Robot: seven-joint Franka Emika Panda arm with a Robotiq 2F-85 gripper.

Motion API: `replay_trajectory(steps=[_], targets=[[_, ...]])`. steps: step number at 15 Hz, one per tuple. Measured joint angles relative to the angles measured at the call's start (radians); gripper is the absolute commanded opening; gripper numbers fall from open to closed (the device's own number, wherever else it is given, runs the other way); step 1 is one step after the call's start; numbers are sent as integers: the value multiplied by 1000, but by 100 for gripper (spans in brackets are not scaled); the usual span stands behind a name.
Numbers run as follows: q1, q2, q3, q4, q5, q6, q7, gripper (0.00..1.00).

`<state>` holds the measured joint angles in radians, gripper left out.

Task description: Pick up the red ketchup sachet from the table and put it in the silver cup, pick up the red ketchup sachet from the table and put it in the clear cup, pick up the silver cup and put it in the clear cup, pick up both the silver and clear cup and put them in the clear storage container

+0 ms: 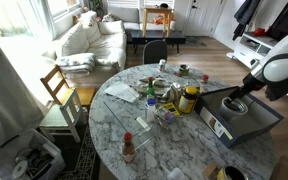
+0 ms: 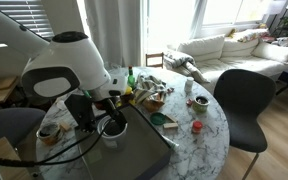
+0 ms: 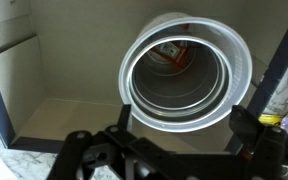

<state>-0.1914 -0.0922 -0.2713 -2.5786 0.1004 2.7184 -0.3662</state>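
Observation:
In the wrist view the clear cup (image 3: pixel 125 78) stands mouth-up on the floor of the clear storage container (image 3: pixel 54 120). The silver cup (image 3: pixel 220 78) is nested inside it, and a red ketchup sachet (image 3: pixel 170 48) lies at the bottom. My gripper (image 3: pixel 182 122) hangs just above the cups with its fingers spread about as wide as the clear rim, open and holding nothing. In both exterior views the gripper (image 1: pixel 236 103) (image 2: pixel 112 124) is low over the clear container (image 1: pixel 256 127) (image 2: pixel 144 155), and the cup's whitish rim (image 2: pixel 115 129) shows under it.
The container sits at one edge of the round marble table (image 1: pixel 164 150). A yellow-lidded jar (image 1: pixel 189 98), a red-capped sauce bottle (image 1: pixel 128 149) and small clutter (image 2: pixel 149 95) stand mid-table. Chairs (image 2: pixel 246 100) ring the table.

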Motion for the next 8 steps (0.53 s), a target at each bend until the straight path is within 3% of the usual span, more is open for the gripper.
replay_trajectory(steps=[3, 4, 5, 8], targets=[[-37, 2, -6, 2, -85, 7, 61, 92], [-52, 7, -10, 2, -112, 9, 78, 85], [-63, 12, -14, 2, -126, 10, 83, 66], [-72, 34, -19, 2, -128, 10, 84, 53]])
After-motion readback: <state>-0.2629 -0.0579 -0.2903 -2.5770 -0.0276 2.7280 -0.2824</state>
